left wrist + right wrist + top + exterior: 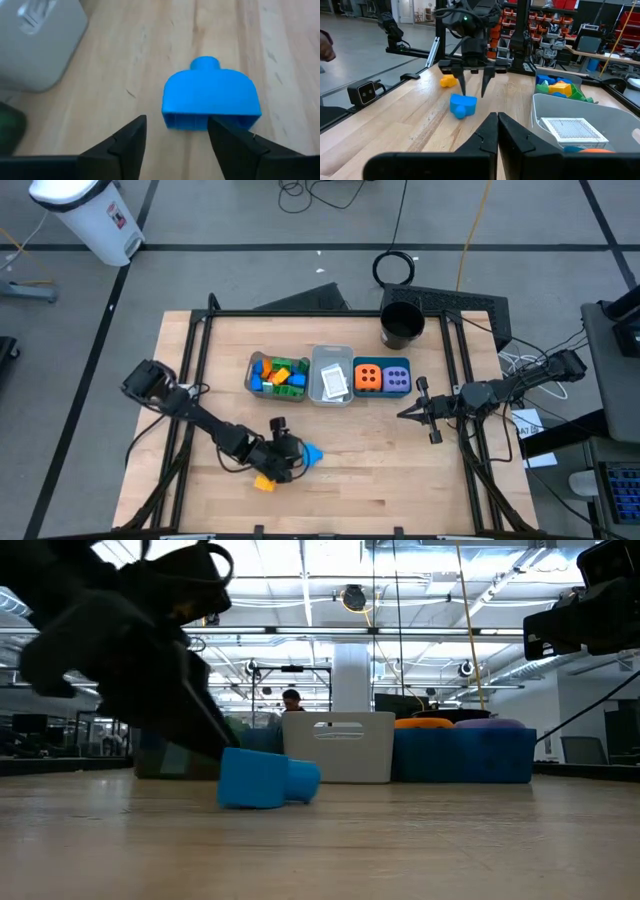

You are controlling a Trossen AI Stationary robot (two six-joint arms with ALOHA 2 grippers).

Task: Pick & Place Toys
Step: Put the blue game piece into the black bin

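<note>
Blue brick [211, 99] was seen lying on the table [400, 470], just before the parted, empty left gripper [176, 132]. Right gripper [497, 131] was held closed, well apart.

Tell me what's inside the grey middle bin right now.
The grey bin holds a flat white card, gridded on top in the right wrist view. Something whitish peeks out beneath it there; the card covers the rest, so I can't identify it.
</note>
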